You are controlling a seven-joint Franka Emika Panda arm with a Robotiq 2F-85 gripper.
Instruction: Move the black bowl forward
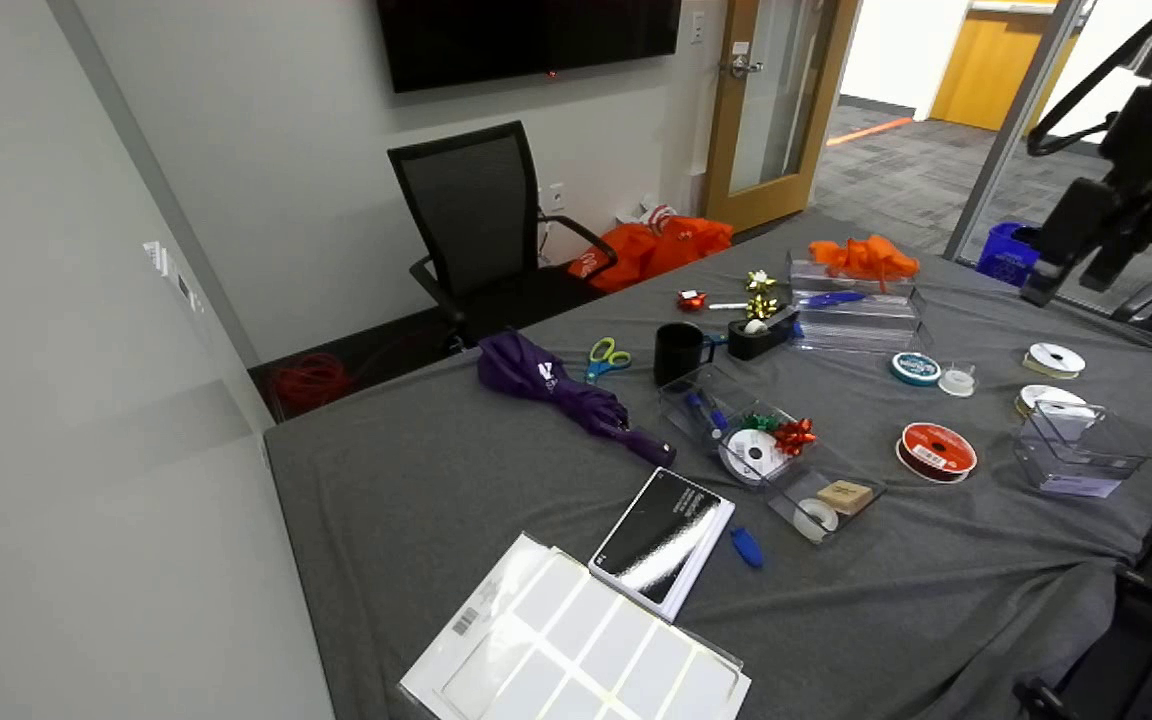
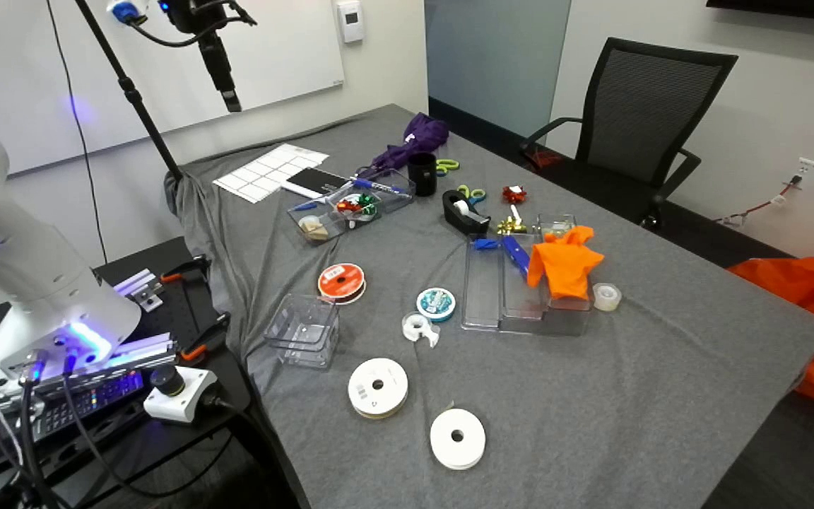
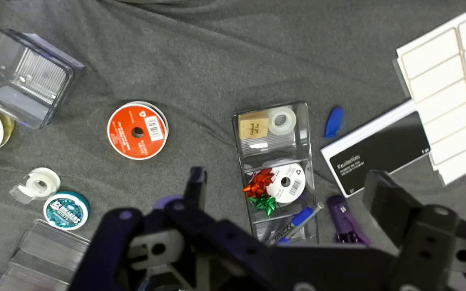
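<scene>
My pincer [image 3: 286, 178] is spread; no black bowl visible, so I could wrongly grab the black mug [image 2: 421, 175], 12 o'clock of centre in an exterior view.

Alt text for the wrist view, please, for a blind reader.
An open, empty gripper looms at the bottom; beyond it on gray cloth lies a clear divided tray with a white spool and red and green bows. A red spool lies left, a black-topped box right.

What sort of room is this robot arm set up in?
Likely an office meeting room: a wall-mounted screen, a mesh-backed office chair and what looks like a whiteboard all point that way.
</scene>
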